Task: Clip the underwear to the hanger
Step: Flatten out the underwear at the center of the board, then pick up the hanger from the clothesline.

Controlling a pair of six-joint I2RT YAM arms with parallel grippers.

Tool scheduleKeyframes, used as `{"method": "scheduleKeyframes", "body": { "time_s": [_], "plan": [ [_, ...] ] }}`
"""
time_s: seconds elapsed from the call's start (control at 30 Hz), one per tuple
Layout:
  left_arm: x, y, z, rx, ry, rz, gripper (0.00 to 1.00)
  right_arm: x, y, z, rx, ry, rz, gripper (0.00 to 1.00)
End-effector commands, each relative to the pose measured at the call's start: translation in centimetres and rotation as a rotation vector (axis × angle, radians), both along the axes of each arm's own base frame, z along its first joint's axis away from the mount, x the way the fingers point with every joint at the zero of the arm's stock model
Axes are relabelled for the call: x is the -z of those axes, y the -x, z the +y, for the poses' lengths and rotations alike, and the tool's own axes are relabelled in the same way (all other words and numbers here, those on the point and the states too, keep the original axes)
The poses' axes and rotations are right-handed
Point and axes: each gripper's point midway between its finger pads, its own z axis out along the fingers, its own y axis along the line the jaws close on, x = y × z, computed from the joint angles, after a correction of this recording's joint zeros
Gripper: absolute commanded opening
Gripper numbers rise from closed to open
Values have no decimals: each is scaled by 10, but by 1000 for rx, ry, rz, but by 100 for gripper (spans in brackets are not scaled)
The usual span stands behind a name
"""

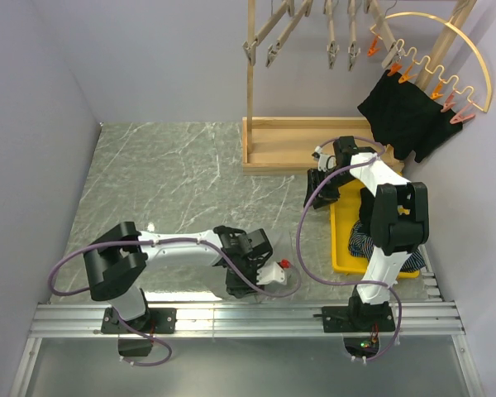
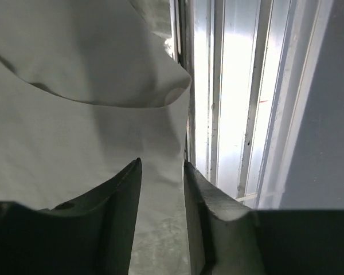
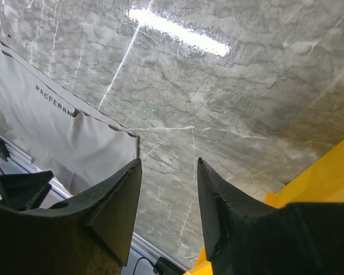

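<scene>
Grey-white underwear [image 2: 74, 126] fills the left wrist view, its edge lying beneath the parted fingers of the left gripper [image 2: 160, 189]; overhead it barely shows; right gripper [image 3: 167, 189] gapes empty over the marbled table [image 3: 229, 103]; hanger [image 1: 443, 73] hangs far right, before lilac walls [image 1: 149, 58].

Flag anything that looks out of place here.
The pale underwear lies nearly flat at the very near edge of the table, beside the metal rail and the left fingers, far from the hanger where a black pair already hangs. Nothing looks spilled or damaged.
</scene>
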Motion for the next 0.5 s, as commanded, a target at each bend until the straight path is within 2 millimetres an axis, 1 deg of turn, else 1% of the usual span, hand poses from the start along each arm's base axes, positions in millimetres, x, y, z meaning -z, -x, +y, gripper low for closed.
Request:
{"method": "scheduleKeyframes", "body": {
  "time_s": [0.0, 0.03, 0.07, 0.1, 0.13, 0.17, 0.2, 0.27, 0.3, 0.33, 0.37, 0.4, 0.43, 0.47],
  "plan": [
    [-57, -24, -29, -106, 163, -18, 46, -27, -10, -1, -6, -21, -74, 52],
    [-71, -35, -34, -138, 200, -17, 49, -30, -11, -1, -6, -25, -82, 53],
    [-86, -50, -31, -199, 226, 17, 54, -33, -12, -1, 0, -29, -90, 53],
    [-120, -70, -42, -238, 306, -7, 55, -37, -13, -1, 4, -34, -97, 54],
    [-139, -82, -44, -267, 348, -10, 56, -42, -16, 0, 4, -44, -109, 54],
    [-157, -105, -37, -337, 382, -20, 56, -46, -16, 1, 10, -49, -113, 54],
    [-198, -123, -44, -360, 481, -58, 57, -48, -17, 1, 13, -52, -121, 54],
    [-242, -152, -41, -433, 587, -106, 58, -56, -19, 1, 25, -60, -140, 55],
    [-285, -184, -33, -527, 685, -171, 59, -58, -20, 1, 27, -62, -151, 55],
    [-305, -201, -27, -586, 730, -207, 60, -60, -20, 1, 29, -61, -158, 55],
    [-323, -226, -10, -669, 767, -246, 60, -64, -20, 0, 37, -58, -167, 55],
    [-362, -243, -6, -732, 865, -293, 60, -66, -21, 0, 40, -58, -176, 55],
    [-378, -260, 6, -798, 896, -357, 60, -67, -21, -1, 42, -54, -183, 55],
    [-395, -271, 15, -867, 945, -377, 61, -68, -21, -2, 46, -50, -189, 55]
  ]
}}
